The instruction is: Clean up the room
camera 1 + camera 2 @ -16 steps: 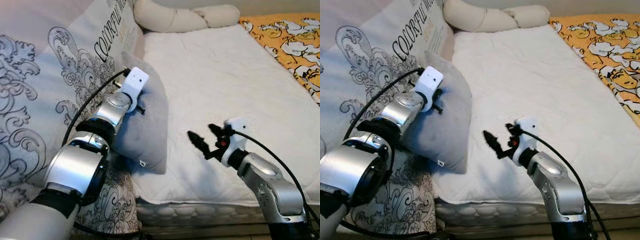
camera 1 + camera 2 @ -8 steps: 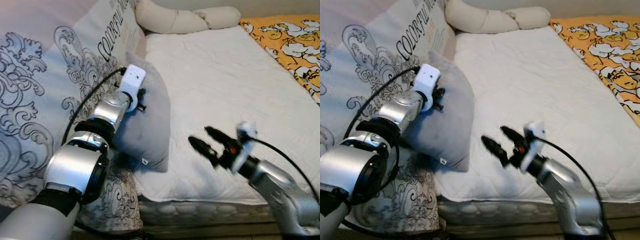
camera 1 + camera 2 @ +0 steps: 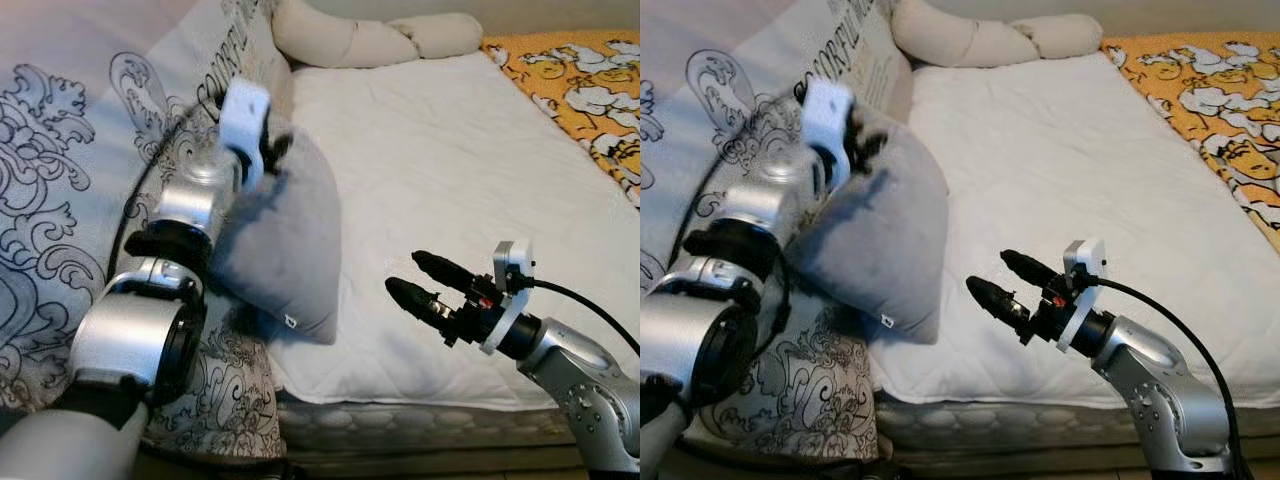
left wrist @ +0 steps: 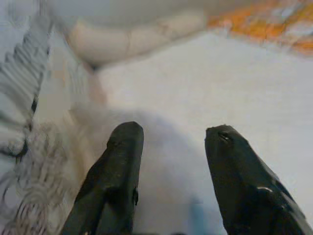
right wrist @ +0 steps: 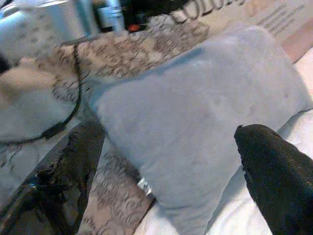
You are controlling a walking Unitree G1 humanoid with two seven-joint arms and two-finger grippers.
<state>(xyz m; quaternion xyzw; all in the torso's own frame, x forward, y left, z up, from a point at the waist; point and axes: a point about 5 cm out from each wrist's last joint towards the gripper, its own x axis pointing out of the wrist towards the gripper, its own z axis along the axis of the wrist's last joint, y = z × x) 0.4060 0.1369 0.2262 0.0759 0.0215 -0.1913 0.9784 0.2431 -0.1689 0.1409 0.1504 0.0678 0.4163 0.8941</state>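
Note:
A grey pillow (image 3: 290, 250) leans against a large patterned cushion at the left edge of the bed. My left gripper (image 3: 270, 150) is at the pillow's upper corner, blurred. In the left wrist view its two black fingers (image 4: 117, 166) stand apart over the grey pillow (image 4: 166, 161), so it is open. My right gripper (image 3: 403, 275) hovers above the mattress to the right of the pillow, open, its tips pointing at it with a gap between. In the right wrist view the pillow (image 5: 205, 112) lies between the spread fingers (image 5: 279, 166).
A white mattress (image 3: 450, 150) stretches to the right. The big cushion (image 3: 60, 200) with grey scrolls and lettering fills the left side. A cream knotted bolster (image 3: 370, 35) lies at the head, an orange patterned blanket (image 3: 580, 80) at the far right.
My left arm has swung upward along the pillow to its top corner. My right wrist has turned and its fingers now point left at the pillow.

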